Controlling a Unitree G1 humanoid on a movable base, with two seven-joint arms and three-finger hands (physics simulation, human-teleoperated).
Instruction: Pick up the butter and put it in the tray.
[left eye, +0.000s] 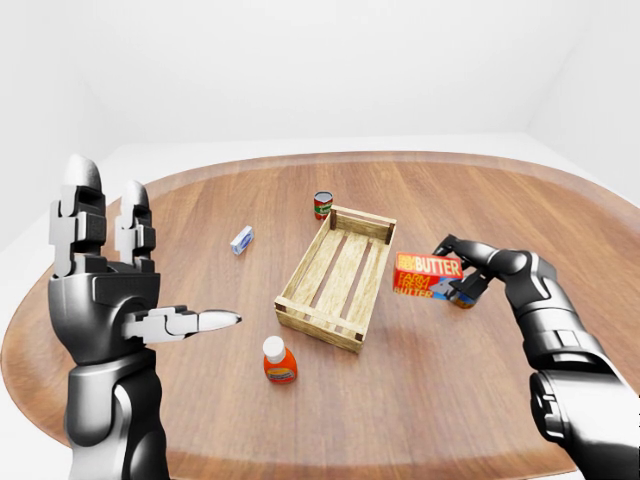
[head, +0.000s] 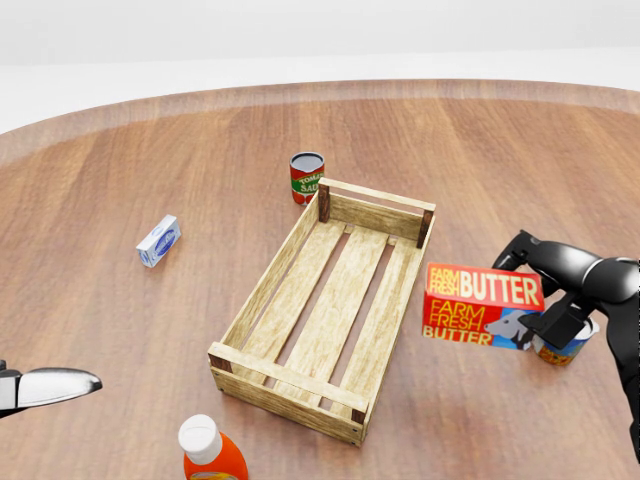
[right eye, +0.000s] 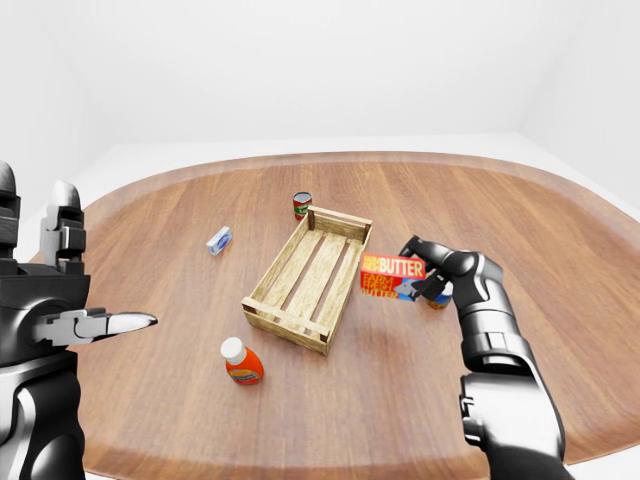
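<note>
Wooden surface (head: 120, 340) carries the tray (head: 322, 304) just left of the right hand (head: 545, 300), whose fingers are clamped on the butter (head: 480, 305), its long axis level, while the left hand (left eye: 100, 290) hangs open, farther off.

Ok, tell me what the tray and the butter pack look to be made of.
The tray looks like pale, unfinished wood: separate slats with visible grain, darker corner posts, matte surface. The butter looks like a printed cardboard carton: flat faces, sharp edges, yellow and white lettering, slight sheen. As a render, that is only the look. The right hand grips it.
</note>
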